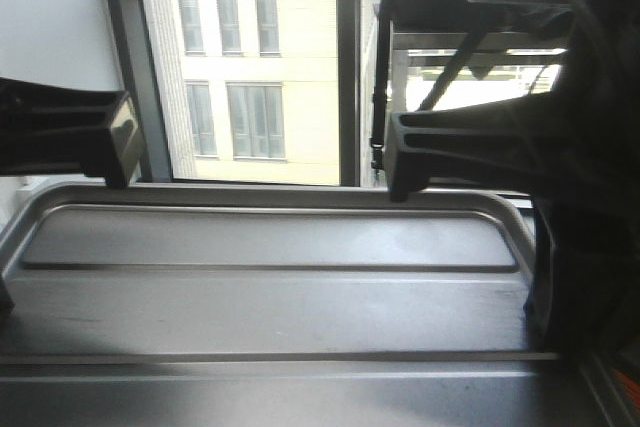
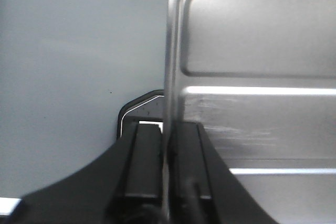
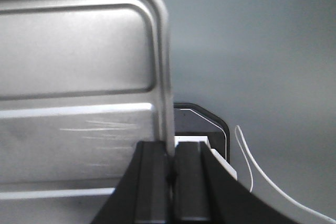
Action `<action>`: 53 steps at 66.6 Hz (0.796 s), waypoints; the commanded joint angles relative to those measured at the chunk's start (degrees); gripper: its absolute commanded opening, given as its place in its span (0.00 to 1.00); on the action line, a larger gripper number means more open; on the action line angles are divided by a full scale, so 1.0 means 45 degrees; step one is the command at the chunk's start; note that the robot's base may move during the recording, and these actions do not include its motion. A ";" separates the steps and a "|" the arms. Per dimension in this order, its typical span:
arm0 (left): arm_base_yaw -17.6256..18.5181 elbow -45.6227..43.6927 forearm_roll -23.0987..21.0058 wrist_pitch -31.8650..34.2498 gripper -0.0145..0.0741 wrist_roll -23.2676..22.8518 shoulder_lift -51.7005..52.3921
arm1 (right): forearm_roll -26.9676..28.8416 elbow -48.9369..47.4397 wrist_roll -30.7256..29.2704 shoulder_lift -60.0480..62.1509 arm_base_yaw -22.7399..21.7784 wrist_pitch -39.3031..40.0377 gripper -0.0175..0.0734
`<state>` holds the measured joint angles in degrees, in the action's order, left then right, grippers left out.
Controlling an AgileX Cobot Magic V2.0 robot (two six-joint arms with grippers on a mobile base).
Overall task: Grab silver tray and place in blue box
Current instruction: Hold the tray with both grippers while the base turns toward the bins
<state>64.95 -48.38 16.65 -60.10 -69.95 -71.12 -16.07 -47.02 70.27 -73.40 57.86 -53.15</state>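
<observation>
No text, label, brand, number or sign can be read in any of the views. The large rectangular silver metal tray (image 1: 280, 297) shows only bare metal. The only marks on it are faint scratches on its floor, just inside the rim, seen in both wrist views.

Indoor room with dark-framed window (image 1: 250, 77)

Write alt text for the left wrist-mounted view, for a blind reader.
The left gripper is shut on the rim of the silver tray, one black finger on each side of its edge. The tray's ridged floor fills the right half of the view; a plain grey surface lies to the left.
</observation>
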 commanded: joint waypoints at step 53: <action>0.0084 -0.0339 0.0208 0.0134 0.16 -0.0100 0.0348 | -0.0368 -0.0321 0.0006 0.0373 -0.0003 0.0193 0.25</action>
<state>64.95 -48.38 16.73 -60.00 -69.95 -71.12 -16.07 -47.02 70.27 -73.40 57.86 -53.25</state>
